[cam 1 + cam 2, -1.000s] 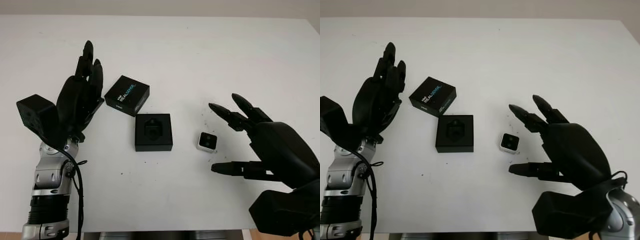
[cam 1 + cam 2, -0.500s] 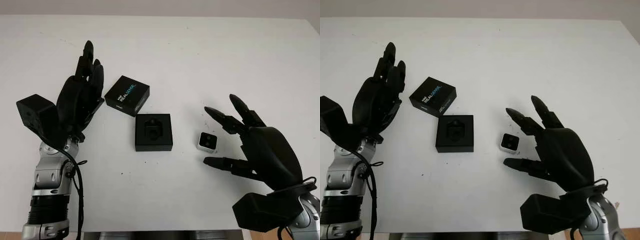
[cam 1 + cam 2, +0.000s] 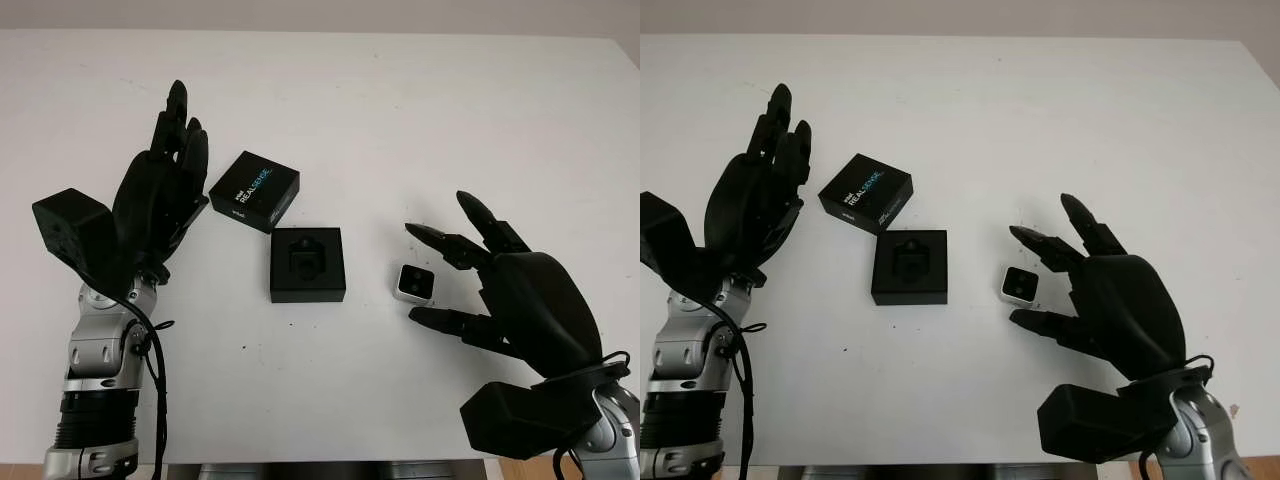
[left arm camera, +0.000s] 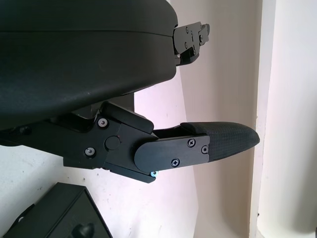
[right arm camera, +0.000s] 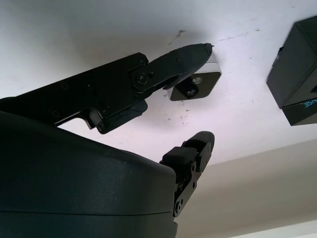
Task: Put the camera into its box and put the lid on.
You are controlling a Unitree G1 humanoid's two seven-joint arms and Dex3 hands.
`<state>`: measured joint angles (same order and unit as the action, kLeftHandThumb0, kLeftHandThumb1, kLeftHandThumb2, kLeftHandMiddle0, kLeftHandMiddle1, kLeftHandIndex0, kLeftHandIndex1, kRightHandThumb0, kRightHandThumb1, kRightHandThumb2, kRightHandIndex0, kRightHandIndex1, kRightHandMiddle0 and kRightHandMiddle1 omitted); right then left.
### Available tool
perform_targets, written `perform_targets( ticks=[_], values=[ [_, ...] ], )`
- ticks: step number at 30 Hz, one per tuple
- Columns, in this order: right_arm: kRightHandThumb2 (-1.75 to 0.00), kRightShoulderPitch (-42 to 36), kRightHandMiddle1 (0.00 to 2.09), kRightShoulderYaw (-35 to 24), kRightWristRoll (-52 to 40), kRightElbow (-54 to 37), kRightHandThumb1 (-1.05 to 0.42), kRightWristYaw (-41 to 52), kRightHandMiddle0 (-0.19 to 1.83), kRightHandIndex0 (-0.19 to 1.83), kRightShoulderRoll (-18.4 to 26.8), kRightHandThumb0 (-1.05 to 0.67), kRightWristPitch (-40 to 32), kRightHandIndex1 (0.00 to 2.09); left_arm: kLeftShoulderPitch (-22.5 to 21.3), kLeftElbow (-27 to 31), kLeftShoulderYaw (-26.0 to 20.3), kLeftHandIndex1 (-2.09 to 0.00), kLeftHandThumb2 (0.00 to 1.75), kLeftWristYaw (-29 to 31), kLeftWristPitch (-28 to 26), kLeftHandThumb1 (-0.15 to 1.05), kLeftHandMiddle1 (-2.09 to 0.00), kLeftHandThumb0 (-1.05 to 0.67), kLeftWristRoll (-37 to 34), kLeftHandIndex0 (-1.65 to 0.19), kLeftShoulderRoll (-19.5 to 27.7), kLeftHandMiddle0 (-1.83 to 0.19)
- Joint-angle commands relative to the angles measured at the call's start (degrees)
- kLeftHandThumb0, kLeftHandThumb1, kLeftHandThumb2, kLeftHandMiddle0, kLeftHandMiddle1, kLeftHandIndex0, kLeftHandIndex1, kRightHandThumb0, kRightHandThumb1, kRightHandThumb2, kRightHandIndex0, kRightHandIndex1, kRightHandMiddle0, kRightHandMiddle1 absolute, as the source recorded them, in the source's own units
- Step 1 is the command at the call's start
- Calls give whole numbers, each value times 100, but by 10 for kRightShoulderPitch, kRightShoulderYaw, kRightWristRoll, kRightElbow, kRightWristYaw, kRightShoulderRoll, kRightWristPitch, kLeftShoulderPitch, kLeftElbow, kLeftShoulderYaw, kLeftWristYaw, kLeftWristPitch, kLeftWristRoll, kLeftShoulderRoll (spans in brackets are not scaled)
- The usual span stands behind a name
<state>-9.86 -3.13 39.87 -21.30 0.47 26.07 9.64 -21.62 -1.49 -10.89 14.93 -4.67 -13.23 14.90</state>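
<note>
White counter [image 3: 420,110]; three task things laid out mid-counter. Small square silver-edged camera with a dark face [image 3: 413,284] lies flat on the counter, right of centre; apart from the box, a strip of bare counter between them. Open black square box with a moulded black insert [image 3: 307,264] sits just left of the camera, near the middle; insert holds nothing. Black square lid with white and blue lettering [image 3: 254,191] lies farther and left of the box, turned at an angle, its near corner close to the box's far left corner; touching or not, cannot tell.

Right robot hand [image 3: 450,280] comes in from the near right, open, holding nothing; fingers reach leftward around the camera. Two upper fingers [image 3: 440,243] stretch over the counter on the camera's far right side; the thumb lies on its near right side, tip just beside the camera's near right corner. Camera thus sits between the fingertips. In the right wrist view one fingertip [image 5: 190,54] overlaps the camera's edge; contact cannot be confirmed.

Left robot hand [image 3: 160,195] at the far left, open, raised with fingers pointing to the far side, just left of the lid; holds nothing.
</note>
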Motion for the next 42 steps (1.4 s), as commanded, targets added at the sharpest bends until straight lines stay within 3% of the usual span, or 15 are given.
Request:
perform_targets(
  ticks=[1,13,36,38,39,40,42],
  values=[
    [-5,0,20,-5,-1,9,-92,-5,53,16,7,-60,5,7,-1,2,-2,0,54,2,4,105,0,-81,1,19,6,19],
    [-6,1,19,2,20,49,-94,-13,50,16,15,-62,1,6,4,10,-2,0,53,2,3,105,0,-80,3,19,8,19],
    [-5,-18,17,55,-50,86,-95,5,44,9,-14,-59,9,4,1,4,-2,0,52,0,4,105,0,-81,3,19,9,19],
    [-6,-19,25,57,-39,99,-98,-21,49,13,-17,-51,18,6,2,7,-1,0,52,-3,2,105,0,-81,5,19,9,19],
    [-6,-17,47,57,-26,111,-100,-45,42,16,-17,-47,26,6,2,7,-1,0,52,-4,2,105,0,-81,5,19,8,19],
    [-6,-13,84,57,-14,129,-102,-72,32,23,-15,-42,39,7,2,7,-1,0,52,-5,3,105,0,-81,5,19,8,19],
    [-5,-3,115,57,2,163,-103,-115,24,29,-7,-37,62,8,3,8,-1,0,52,-7,3,105,0,-80,5,19,8,19]
  ],
)
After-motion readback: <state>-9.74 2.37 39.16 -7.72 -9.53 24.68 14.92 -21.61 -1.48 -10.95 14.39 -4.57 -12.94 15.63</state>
